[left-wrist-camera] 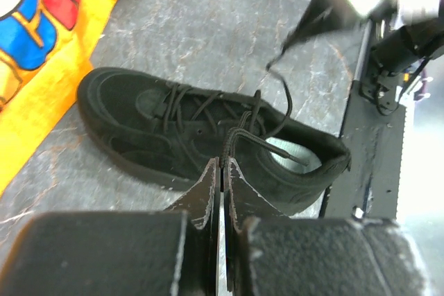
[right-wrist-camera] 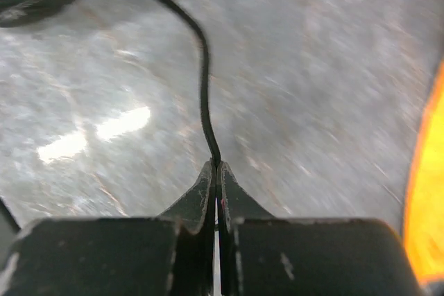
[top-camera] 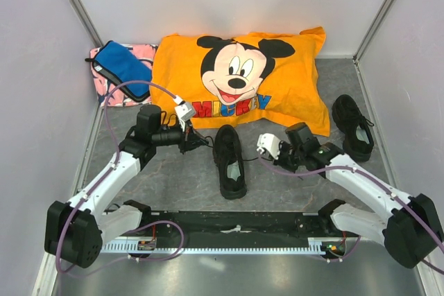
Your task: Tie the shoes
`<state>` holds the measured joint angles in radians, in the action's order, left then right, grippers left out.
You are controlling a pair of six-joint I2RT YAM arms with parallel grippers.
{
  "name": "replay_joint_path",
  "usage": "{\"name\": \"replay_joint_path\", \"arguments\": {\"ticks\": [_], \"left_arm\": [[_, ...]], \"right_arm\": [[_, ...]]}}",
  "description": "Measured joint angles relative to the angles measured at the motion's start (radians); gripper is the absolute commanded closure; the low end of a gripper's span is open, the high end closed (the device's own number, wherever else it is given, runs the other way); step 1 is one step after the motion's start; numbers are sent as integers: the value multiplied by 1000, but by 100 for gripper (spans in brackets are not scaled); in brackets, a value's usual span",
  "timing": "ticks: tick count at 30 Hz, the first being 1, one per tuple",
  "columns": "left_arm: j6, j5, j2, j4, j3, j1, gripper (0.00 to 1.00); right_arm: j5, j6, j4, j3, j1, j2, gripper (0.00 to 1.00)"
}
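Note:
A black low-top sneaker [top-camera: 229, 161] lies in the middle of the table, toe towards the pillow; it also shows in the left wrist view [left-wrist-camera: 173, 133]. The second black sneaker [top-camera: 353, 127] lies at the right. My left gripper [top-camera: 196, 141] is just left of the middle shoe, shut on a black lace [left-wrist-camera: 236, 140] that runs to the shoe's eyelets. My right gripper [top-camera: 258, 159] is just right of the same shoe, shut on the other black lace [right-wrist-camera: 202, 95], which stretches away over the table.
A big orange Mickey pillow [top-camera: 243, 81] lies behind the shoes. A blue pouch [top-camera: 123, 67] on a pink patterned cloth [top-camera: 104, 91] sits at the back left. White walls close the sides and back. A black rail [top-camera: 236, 223] runs along the near edge.

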<state>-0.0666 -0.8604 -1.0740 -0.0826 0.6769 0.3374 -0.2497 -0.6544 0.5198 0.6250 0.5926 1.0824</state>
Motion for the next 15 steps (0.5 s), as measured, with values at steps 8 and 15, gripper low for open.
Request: {"name": "replay_joint_path", "arguments": {"ticks": [8, 15], "left_arm": [[-69, 85, 31, -108, 0, -29, 98], [-93, 129, 49, -134, 0, -75, 99]], "right_arm": [[5, -32, 110, 80, -154, -50, 100], [-48, -48, 193, 147, -241, -82, 100]]}}
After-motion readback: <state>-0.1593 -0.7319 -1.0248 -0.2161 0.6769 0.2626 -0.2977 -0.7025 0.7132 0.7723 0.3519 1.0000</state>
